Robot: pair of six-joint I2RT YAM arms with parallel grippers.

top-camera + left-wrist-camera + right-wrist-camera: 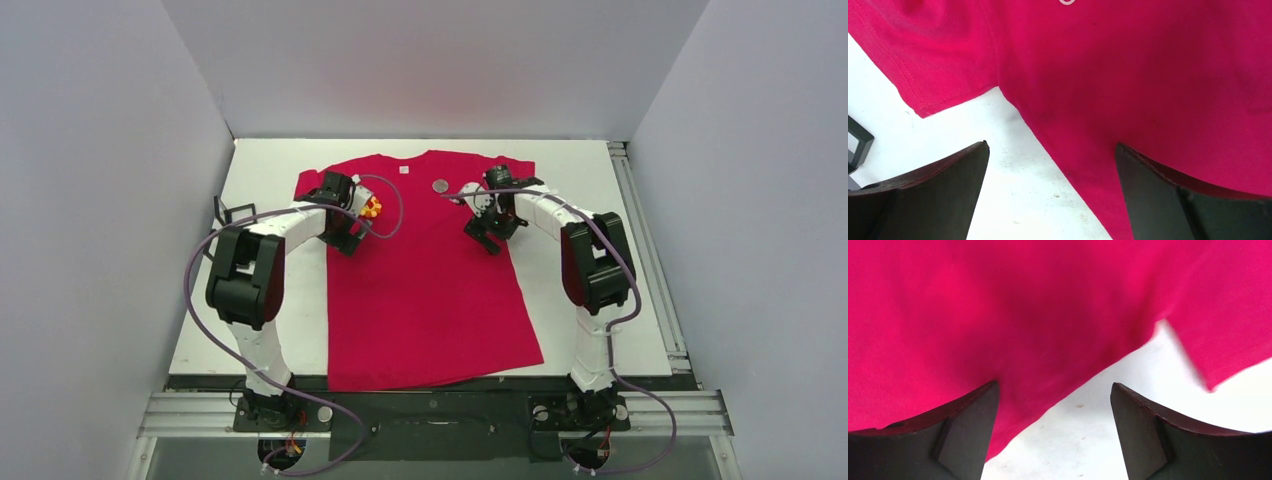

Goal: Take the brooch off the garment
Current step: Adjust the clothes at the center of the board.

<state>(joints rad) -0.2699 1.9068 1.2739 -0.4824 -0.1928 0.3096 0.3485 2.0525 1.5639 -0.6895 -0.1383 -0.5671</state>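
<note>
**Presently: brooch on the shirt, both grippers empty**

Location. The red shirt (pixel 430 290) lies flat on the white table (pixel 270 160), neckline toward the far edge, hem at the near edge. The brooch (pixel 440 185) is a small orange-and-yellow flower on the chest, toward the robot's left, beside the left gripper.

Grippers. The left gripper (pixel 1052 146) has its jaws spread wide and holds nothing. It sits low over the shirt's side seam beneath the left sleeve. The right gripper (pixel 1054 384) is likewise released and empty, over the opposite side seam. The brooch lies between the two and neither touches it.

Handling, as judged. The shirt is thin, soft and limp, so it is likely to lift and bunch if the brooch is pulled without restraint. The brooch looks small, hard and light, and its low profile offers little purchase. Its fastening is not visible. The sound approach appears to be one gripper pinning the cloth just beside the flower while the other pinches the flower.

Surroundings. The table top is smooth and lightly scuffed. Plain pale walls (pixel 100 150) close in the left, right and far sides. A small black bracket (pixel 230 211) stands at the left edge.
</note>
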